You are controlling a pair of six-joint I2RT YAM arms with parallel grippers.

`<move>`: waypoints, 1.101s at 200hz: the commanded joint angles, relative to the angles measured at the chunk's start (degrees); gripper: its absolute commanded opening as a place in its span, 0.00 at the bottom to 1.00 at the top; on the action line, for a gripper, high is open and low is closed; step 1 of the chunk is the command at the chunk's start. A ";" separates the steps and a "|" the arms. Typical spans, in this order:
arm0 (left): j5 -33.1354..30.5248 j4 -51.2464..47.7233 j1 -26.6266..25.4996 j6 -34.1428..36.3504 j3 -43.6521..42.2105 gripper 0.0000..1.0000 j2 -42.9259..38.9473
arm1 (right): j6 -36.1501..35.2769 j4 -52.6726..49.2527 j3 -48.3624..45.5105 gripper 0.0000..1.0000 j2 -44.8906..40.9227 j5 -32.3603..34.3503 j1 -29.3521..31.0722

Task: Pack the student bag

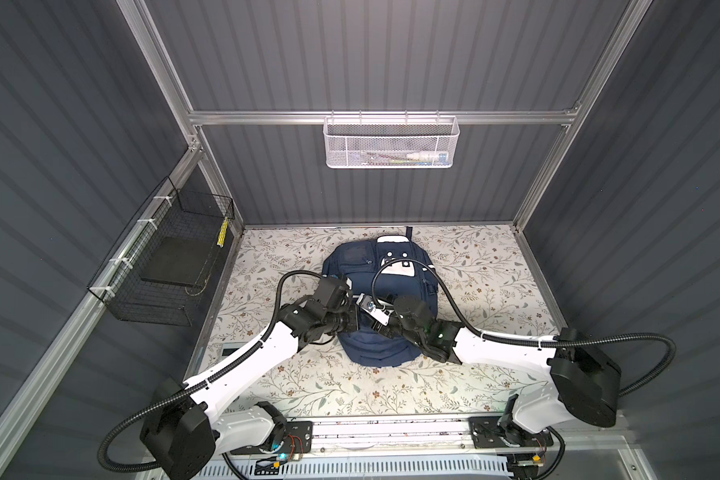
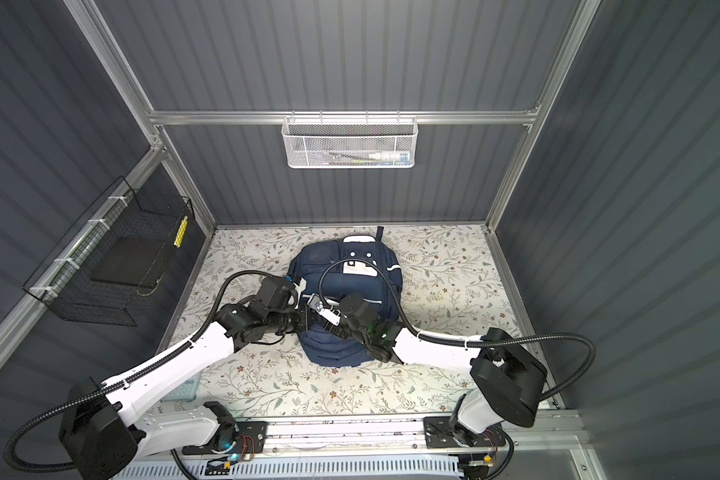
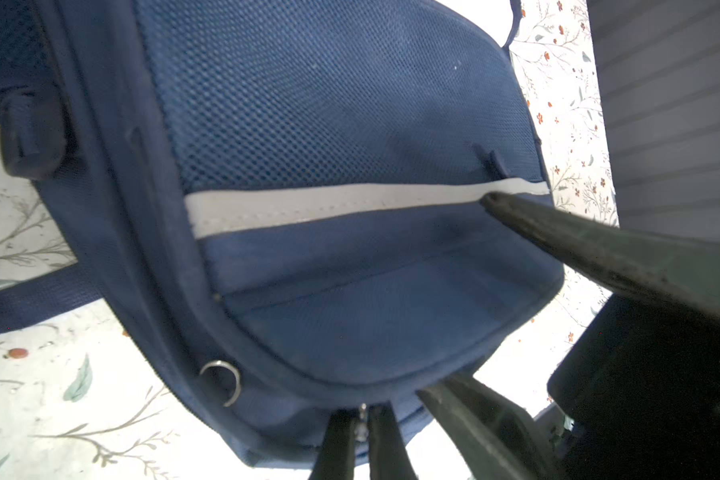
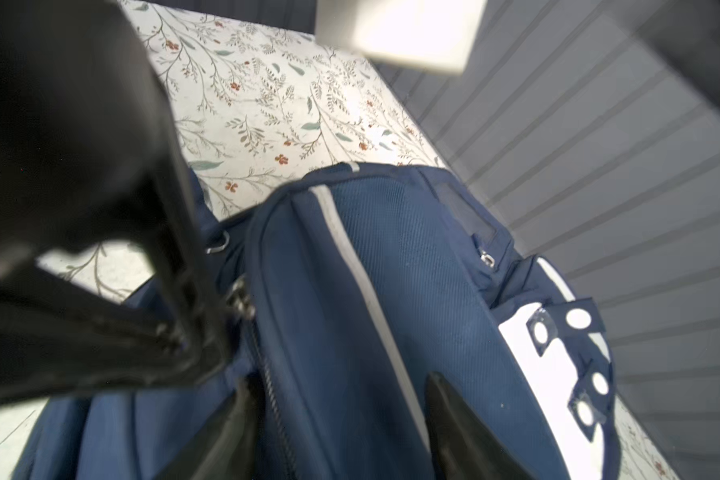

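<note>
While the student bag (image 1: 352,266) lies flat at the centre of the floral tabletop (image 1: 474,270) in both top views, front pocket up and its white-patched end toward the top of the frame, both arms meet over its lower half. At the bottom edge of the left wrist view, the left gripper (image 3: 359,419) has its jaws pressed together on a small metal zip pull (image 3: 363,413) at the rim of the front pocket. The right gripper (image 4: 337,380) is parted, its jaws standing wide apart over the front pocket with navy fabric between them. In the left wrist view one of its fingertips (image 3: 500,204) meets the end of the white stripe (image 3: 308,208) at centre right. A white mesh basket (image 1: 391,141) hangs on the back wall at upper centre, and a black wire basket (image 1: 163,266) sits at the left edge.
</note>
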 commanded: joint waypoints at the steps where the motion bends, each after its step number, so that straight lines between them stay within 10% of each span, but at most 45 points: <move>1: -0.19 3.58 -0.32 -0.02 1.93 0.00 0.40 | -4.01 -2.06 1.29 0.48 3.25 -2.27 1.52; 36: -1.89 0.01 5.54 3.54 3.91 0.00 -0.09 | -6.71 -6.67 -3.07 0.10 -0.14 -8.49 0.84; 106: -5.33 -0.80 21.46 13.52 11.38 0.00 7.94 | -10.42 -14.64 -8.13 0.02 -10.56 -20.55 -6.31; 220: -3.93 6.85 21.90 14.76 11.66 0.21 14.60 | -10.28 -15.77 -4.74 0.03 -10.06 -25.62 -11.49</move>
